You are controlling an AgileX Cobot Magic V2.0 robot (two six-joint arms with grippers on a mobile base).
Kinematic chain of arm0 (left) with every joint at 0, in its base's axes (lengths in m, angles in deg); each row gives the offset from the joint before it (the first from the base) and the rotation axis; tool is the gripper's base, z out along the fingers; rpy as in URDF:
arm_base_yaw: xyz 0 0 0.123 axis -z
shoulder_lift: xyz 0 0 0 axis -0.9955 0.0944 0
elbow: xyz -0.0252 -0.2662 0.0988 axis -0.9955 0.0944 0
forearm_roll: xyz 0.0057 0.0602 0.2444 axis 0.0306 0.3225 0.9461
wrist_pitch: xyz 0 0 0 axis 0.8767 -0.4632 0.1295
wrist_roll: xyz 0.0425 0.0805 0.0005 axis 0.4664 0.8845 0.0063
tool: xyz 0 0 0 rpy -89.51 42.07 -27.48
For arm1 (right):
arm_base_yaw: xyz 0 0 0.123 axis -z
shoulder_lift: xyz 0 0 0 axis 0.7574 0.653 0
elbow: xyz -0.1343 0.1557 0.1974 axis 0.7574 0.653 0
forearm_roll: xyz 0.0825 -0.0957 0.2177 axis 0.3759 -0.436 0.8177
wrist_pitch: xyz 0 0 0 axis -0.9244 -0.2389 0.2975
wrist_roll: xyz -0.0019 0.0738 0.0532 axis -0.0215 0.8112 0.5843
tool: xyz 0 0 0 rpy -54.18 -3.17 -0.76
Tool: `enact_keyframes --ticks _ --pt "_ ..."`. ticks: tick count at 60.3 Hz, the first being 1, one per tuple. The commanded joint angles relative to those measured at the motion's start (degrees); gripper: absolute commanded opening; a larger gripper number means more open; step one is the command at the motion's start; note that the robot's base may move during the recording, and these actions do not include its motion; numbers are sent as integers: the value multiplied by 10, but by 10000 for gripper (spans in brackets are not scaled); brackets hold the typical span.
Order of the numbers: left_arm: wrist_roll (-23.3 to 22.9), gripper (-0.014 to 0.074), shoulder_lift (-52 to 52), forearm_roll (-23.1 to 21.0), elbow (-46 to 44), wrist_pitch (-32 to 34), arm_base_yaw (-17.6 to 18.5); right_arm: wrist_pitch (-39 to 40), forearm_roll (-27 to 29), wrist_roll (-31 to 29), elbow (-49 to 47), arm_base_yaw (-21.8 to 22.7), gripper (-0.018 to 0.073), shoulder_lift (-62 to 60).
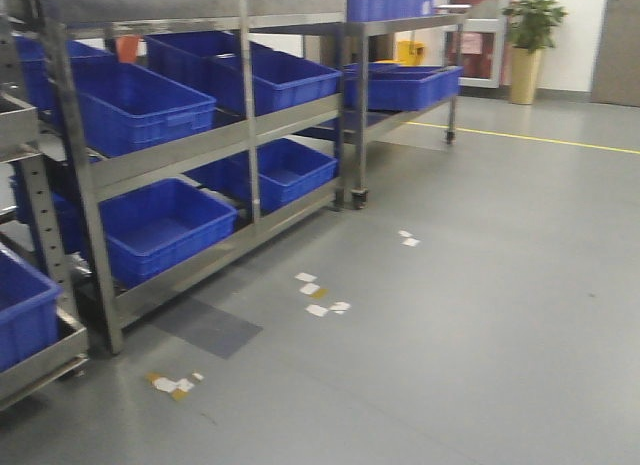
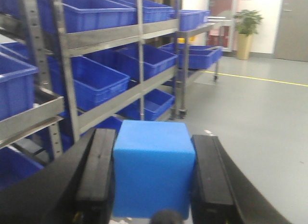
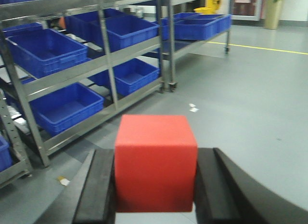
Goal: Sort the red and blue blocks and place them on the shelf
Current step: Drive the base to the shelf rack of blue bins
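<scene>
In the front view the stainless-steel shelf [image 1: 200, 150] fills the left half, its tiers loaded with large blue crates [image 1: 140, 105]. To its right lies open grey floor [image 1: 480, 315] with scraps of white and tan tape [image 1: 315, 290]. A yellow line [image 1: 540, 137] and a potted plant [image 1: 530, 45] sit by the far wall at the right. The left gripper [image 2: 154, 135] is clenched on the blue block [image 2: 154, 180]. Both black fingers [image 2: 98, 176] press flat against the cube's sides, and the cube sits square and upright between them, held in the air with the rack's rails to the upper left. The right gripper [image 3: 155, 151] likewise grasps the red block [image 3: 155, 166], level between its pads, with the rack off to the left and bare floor ahead. Neither block touches the shelf, so the step in hand looks like the carry: both cubes are picked up and the robot faces the rack at an angle from some way off. The next move probably calls for closing in on the rack. Each arm would then reach over a front rail to a bare stretch of tier, keeping clear of crate rims and uprights, and set its cube flat before letting go. The pictures do not show which tier suits which colour, or where free space lies.
</scene>
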Motion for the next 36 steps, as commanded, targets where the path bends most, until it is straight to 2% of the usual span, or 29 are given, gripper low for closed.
enact_keyframes --ticks 1,36 --pt "-2 122 6 0 -17 54 1 53 -3 -4 -15 3 67 7" --pt "-2 122 6 0 -17 54 1 53 -3 -4 -15 3 67 7"
